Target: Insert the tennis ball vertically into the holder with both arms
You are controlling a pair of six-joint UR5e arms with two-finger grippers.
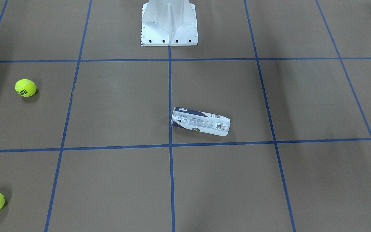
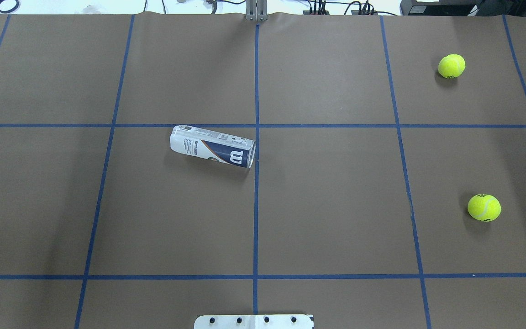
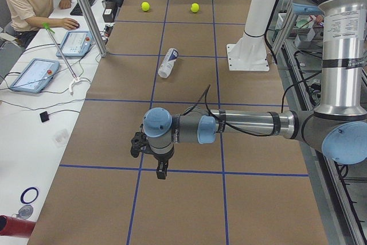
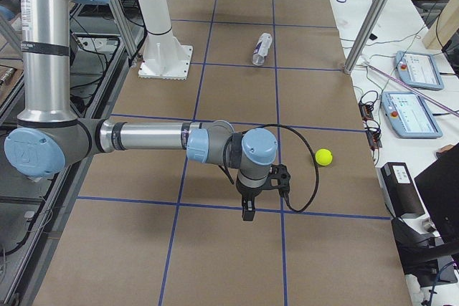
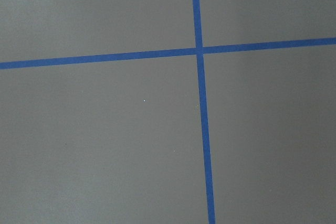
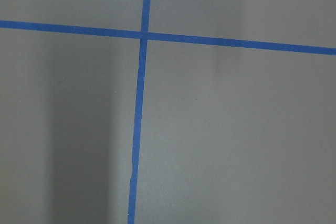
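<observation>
A: So, where's the holder (image 2: pixel 213 146)?
B: Flat on the table (image 2: pixel 336 219), at 9 o'clock just off centre in the overhead. Long axis runs 9-to-3, mouth at the 3 end, just beside the centre tape (image 2: pixel 256 219).
A: Balls?
B: Far ball (image 2: pixel 451 66) at 2 o'clock, near ball (image 2: pixel 484 207) at 4, both well apart from the holder.
A: Grippers?
B: Left gripper (image 3: pixel 162 170) and right gripper (image 4: pixel 247 211) hang over bare table at opposite ends, nothing in them. Side views only, so can't tell jaw width. I'd say left is nearer the holder, right nearer the balls.
A: Blind spots?
B: Wrist cams show only table and tape. Can't tell if the holder's empty.
</observation>
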